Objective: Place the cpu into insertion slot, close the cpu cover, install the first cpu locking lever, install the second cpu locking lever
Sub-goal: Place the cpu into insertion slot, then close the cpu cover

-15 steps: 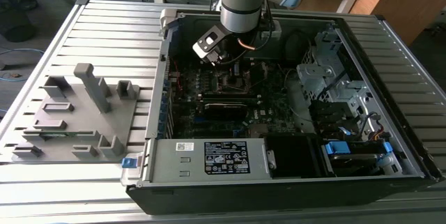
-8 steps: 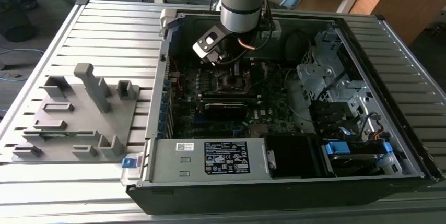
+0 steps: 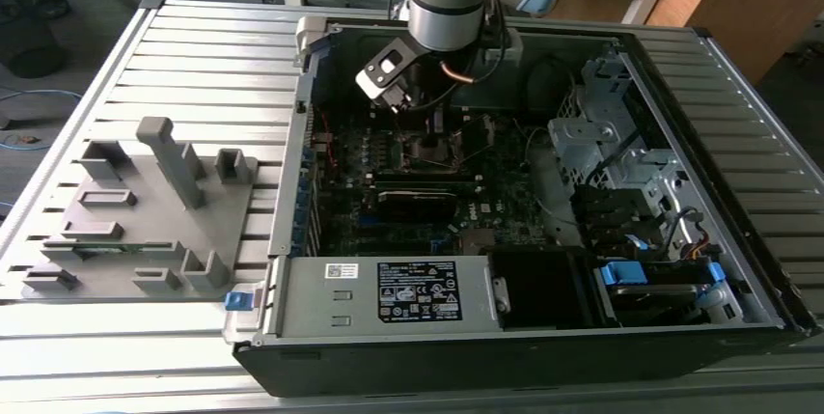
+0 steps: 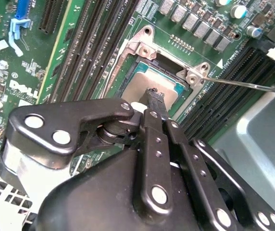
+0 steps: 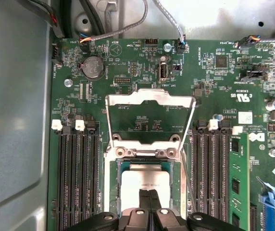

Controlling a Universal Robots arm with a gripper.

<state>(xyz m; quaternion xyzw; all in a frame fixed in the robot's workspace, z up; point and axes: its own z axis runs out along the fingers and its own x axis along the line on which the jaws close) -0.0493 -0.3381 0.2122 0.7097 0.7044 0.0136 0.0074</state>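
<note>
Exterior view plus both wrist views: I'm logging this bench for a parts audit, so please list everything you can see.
table: one, grey slatted metal, under everything
computer case: one, black and grey, open, on the table
rack: one, grey, exterior view's left of the case
motherboard: one, green, inside the case
socket: one, silver-rimmed, mid-board
chip: one, silver-grey, lying in the socket
cover: one, silver frame, hinged open off the socket
coin battery: one, silver, on the board
memory stick: one, green, slot beside the socket
tool: one, black, fingers together, over the chip
</note>
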